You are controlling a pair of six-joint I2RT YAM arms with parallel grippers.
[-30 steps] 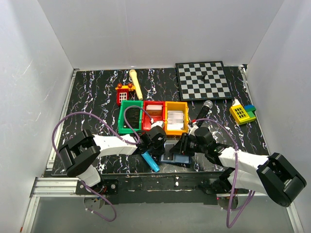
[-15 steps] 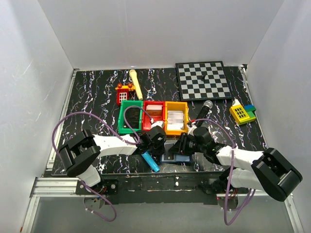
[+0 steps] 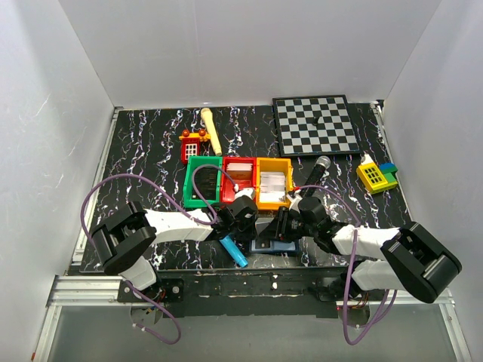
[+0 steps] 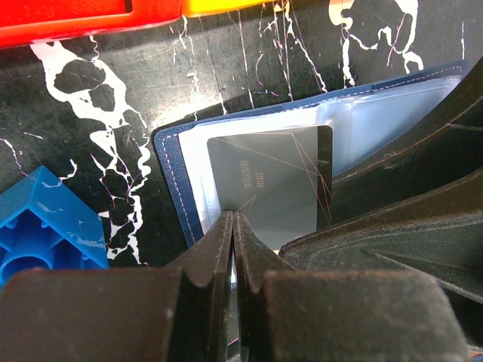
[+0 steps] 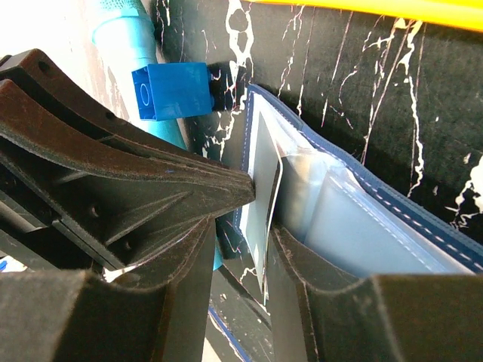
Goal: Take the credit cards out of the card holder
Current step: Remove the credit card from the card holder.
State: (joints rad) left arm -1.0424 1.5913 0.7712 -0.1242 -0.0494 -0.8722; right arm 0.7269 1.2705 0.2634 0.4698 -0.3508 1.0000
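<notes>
Since a second ago the right arm's bulky elbow has swung inward and its claw has crept a little to the left, while the left arm has stayed where it was.

From where I stand, the left claw (image 4: 234,219) is squeezed fully closed, its tips meeting right at the near edge of a grey card (image 4: 264,181). Whether a sliver of that card is pinched between them, I can't tell. The right claw (image 5: 241,241) stands partly open, its two fingers straddling the card's edge, with one finger bearing down on the clear inner pockets.

The card sits partly out of the card holder (image 4: 377,128), which lies opened flat on the counter (image 3: 151,151) near its front edge, between the two claws. You can see its navy border and its pale inside.

Just to the holder's left is a small blue brick (image 4: 45,226), and beside that a cyan toy microphone (image 3: 234,251) lying at an angle.

Behind the holder runs a row of three bins, green (image 3: 202,181), red (image 3: 238,181) and orange (image 3: 273,183).

Farther back are a chessboard (image 3: 315,124), a black microphone (image 3: 318,170), a yellow toy phone (image 3: 375,176), a red toy house (image 3: 194,143) and a wooden bat (image 3: 210,130).
</notes>
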